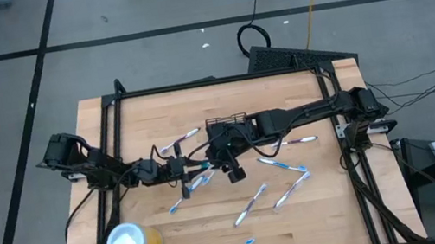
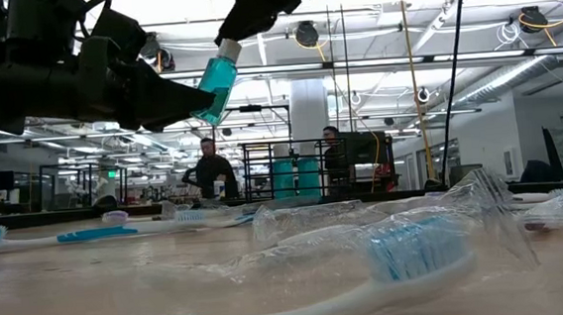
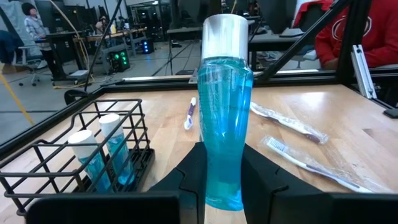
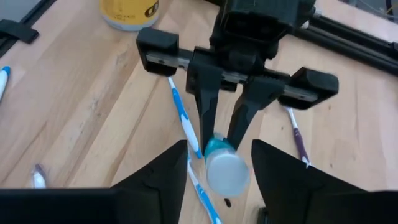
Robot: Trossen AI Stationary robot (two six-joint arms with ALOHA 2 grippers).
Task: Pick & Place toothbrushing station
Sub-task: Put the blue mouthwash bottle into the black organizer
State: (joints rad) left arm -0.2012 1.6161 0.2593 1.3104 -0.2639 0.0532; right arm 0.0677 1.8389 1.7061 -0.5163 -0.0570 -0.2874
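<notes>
Left gripper [image 3: 224, 180]: clamped on blue bottle [image 3: 222, 118] | Right gripper [image 4: 219, 168]: open around its cap | Black wire holder [image 1: 229, 125]: tabletop centre, toward far edge | Risk: handover slip; bottle drops among toothbrushes [image 1: 251, 204].

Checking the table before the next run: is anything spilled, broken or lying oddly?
Nothing looks spilled or broken. The oddest thing is the loose toothbrushes scattered flat at all angles across the table, some in clear wrappers, none in the toothbrushing station. The left pincer holds a blue mouthwash bottle upright, cap on.
</notes>
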